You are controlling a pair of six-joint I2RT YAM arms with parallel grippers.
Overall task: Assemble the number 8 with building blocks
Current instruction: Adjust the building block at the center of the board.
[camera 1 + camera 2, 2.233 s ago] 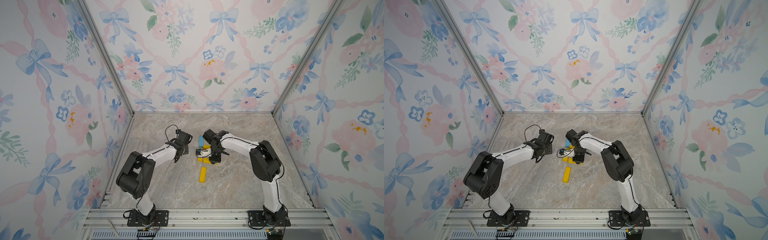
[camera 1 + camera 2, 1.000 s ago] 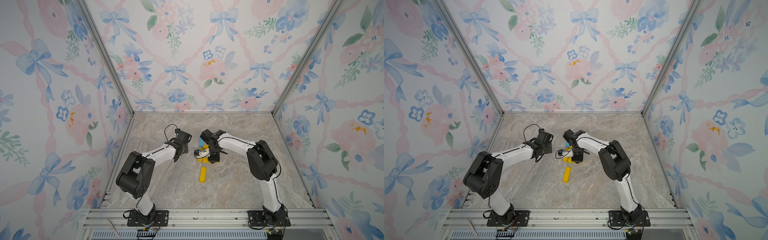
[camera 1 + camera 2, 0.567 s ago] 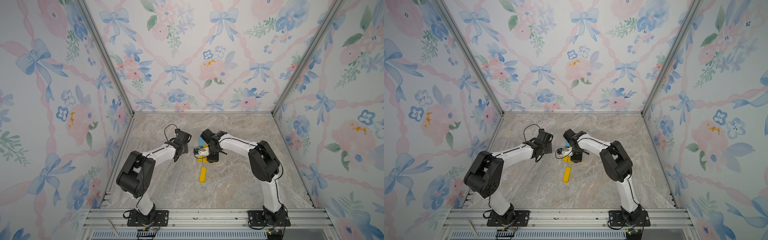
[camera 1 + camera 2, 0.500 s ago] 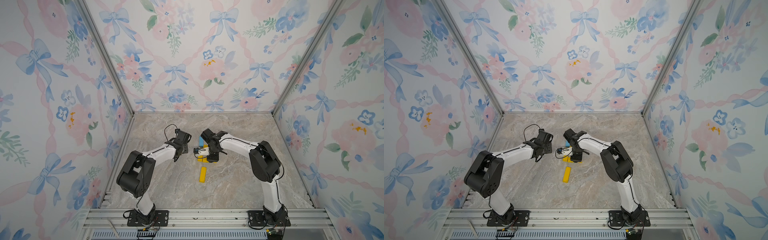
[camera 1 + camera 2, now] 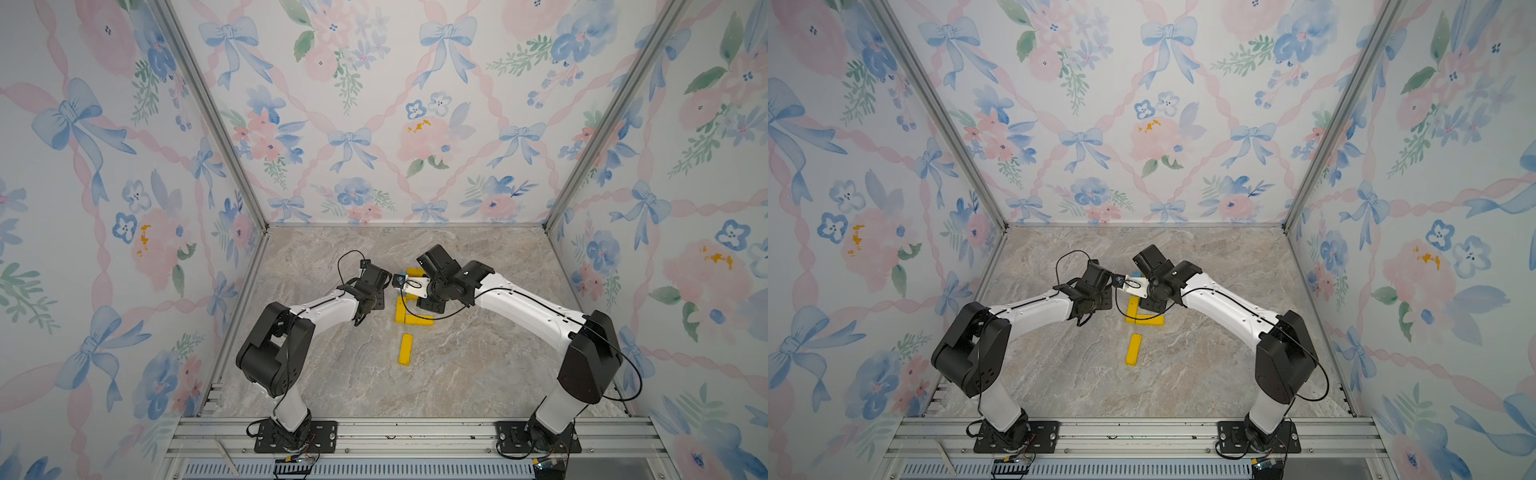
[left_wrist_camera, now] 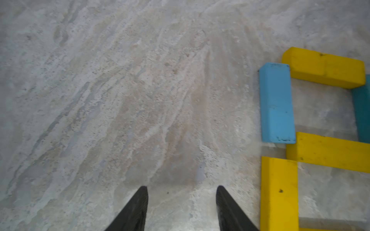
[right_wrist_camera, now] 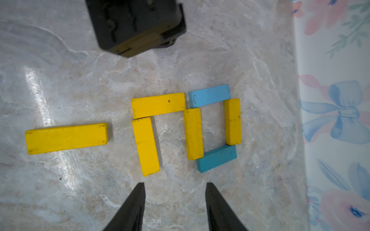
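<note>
Marble tabletop (image 5: 478, 365) under me: my left pincer (image 6: 181, 188) hangs empty, tips apart, near the light blue bar (image 6: 277, 104) of the half-built number 8 (image 7: 193, 134). Its upper loop is closed, its lower lacks one side, and the loose yellow bar (image 5: 405, 349) lies apart, nearer my bases. My right pincer (image 7: 174, 184), at the figure's right, is spread and empty; that bar looks light, stiff, smooth, so I'd pinch across its long sides at mid-length.

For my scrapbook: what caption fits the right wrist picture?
Six blocks make an unfinished 8; a loose yellow block lies apart.
</note>
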